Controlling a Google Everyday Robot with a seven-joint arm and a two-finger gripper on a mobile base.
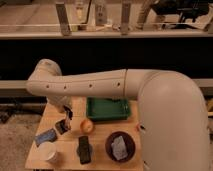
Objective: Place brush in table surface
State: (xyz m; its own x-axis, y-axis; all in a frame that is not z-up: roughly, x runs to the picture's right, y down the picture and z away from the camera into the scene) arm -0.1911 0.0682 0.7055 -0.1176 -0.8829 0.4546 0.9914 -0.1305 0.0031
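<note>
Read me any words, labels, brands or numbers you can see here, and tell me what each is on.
None can be read.
The brush, just below the hand over the table surface, shows no legible mark.
Nor does the grey item in the dark bowl.

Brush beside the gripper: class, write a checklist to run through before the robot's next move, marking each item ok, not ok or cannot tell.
1. Gripper low over the left rear of the table surface, directly above the brush: ok.
2. Gripper shut: ok.
3. Brush actually gripped: cannot tell.
4. Brush already resting on the wood: cannot tell.
5. Brush apart from the blue block and the orange ball: ok.
6. Bare wood directly around the brush for setting it down: ok.
</note>
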